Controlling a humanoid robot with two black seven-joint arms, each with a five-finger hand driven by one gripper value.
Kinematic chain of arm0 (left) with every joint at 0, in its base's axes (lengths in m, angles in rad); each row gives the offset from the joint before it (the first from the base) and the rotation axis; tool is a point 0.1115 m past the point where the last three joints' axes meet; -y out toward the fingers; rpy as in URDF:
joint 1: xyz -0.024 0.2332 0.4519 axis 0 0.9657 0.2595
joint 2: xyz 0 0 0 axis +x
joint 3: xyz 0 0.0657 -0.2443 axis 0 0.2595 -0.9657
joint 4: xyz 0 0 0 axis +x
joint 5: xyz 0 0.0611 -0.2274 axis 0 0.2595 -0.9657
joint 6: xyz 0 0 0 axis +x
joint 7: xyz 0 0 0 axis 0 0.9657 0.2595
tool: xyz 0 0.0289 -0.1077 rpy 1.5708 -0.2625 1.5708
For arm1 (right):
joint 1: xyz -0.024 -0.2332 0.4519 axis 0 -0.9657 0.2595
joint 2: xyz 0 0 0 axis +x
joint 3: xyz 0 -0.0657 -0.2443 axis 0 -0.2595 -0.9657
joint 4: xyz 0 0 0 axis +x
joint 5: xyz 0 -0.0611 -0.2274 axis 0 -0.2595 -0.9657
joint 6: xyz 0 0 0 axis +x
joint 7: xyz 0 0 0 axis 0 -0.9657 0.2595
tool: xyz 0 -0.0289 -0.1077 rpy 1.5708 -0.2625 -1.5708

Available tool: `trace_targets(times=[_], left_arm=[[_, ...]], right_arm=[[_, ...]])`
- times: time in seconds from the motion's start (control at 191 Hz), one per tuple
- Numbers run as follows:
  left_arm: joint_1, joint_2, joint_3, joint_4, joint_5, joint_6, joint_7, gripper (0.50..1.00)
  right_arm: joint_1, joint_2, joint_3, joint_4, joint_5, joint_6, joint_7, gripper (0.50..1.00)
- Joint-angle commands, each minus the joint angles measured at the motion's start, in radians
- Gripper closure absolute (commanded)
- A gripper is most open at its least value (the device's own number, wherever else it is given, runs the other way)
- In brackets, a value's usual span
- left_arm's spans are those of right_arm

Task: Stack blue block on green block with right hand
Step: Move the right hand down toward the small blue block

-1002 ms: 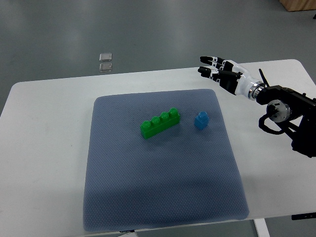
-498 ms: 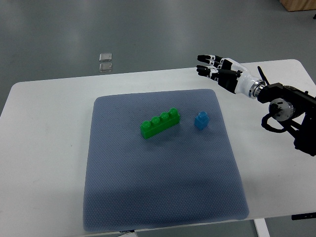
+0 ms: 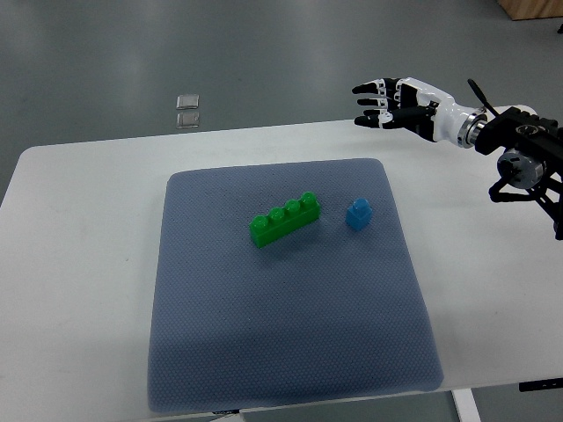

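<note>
A long green block (image 3: 284, 218) with studs on top lies at a slant near the middle of the blue-grey mat (image 3: 281, 334). A small blue block (image 3: 357, 214) sits just to its right on the mat, apart from it. My right hand (image 3: 380, 103) hovers beyond the table's far edge, up and to the right of the blue block. Its fingers are spread and hold nothing. The right arm (image 3: 519, 154) comes in from the right edge.
The mat lies on a white table (image 3: 79, 264). Two small clear squares (image 3: 187, 110) lie on the grey floor beyond the table's far edge. A wooden corner (image 3: 532, 9) shows at the top right.
My right hand and arm have risen a little and turned. Both blocks stay where they were.
</note>
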Motion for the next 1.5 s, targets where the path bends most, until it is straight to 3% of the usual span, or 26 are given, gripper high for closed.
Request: trace_targets(times=[0.0, 0.189, 0.393, 0.482, 0.949, 1.274, 1.495], left_arm=[[0.0, 0.0, 0.0, 0.0, 0.0, 0.0, 0.0, 0.5], [0.001, 0.0, 0.0, 0.0, 0.0, 0.0, 0.0, 0.5], [0.0, 0.0, 0.0, 0.0, 0.0, 0.0, 0.0, 0.5], [0.0, 0.0, 0.0, 0.0, 0.0, 0.0, 0.0, 0.5], [0.0, 0.0, 0.0, 0.0, 0.001, 0.0, 0.0, 0.5], [0.001, 0.0, 0.0, 0.0, 0.0, 0.0, 0.0, 0.5], [0.0, 0.0, 0.0, 0.0, 0.0, 0.0, 0.0, 0.5]], right_arm=[[0.018, -0.032, -0.01, 0.075, -0.158, -0.008, 0.002, 0.583], [0.038, -0.061, -0.042, 0.113, -0.485, -0.009, 0.003, 0.583], [0.072, -0.112, -0.168, 0.169, -0.628, -0.012, 0.033, 0.583], [0.086, -0.123, -0.22, 0.192, -0.668, -0.054, 0.034, 0.585], [0.078, -0.083, -0.398, 0.192, -0.689, -0.236, 0.028, 0.585], [0.067, -0.043, -0.406, 0.192, -0.691, -0.25, 0.028, 0.589], [0.058, -0.038, -0.412, 0.19, -0.722, -0.262, 0.028, 0.617]])
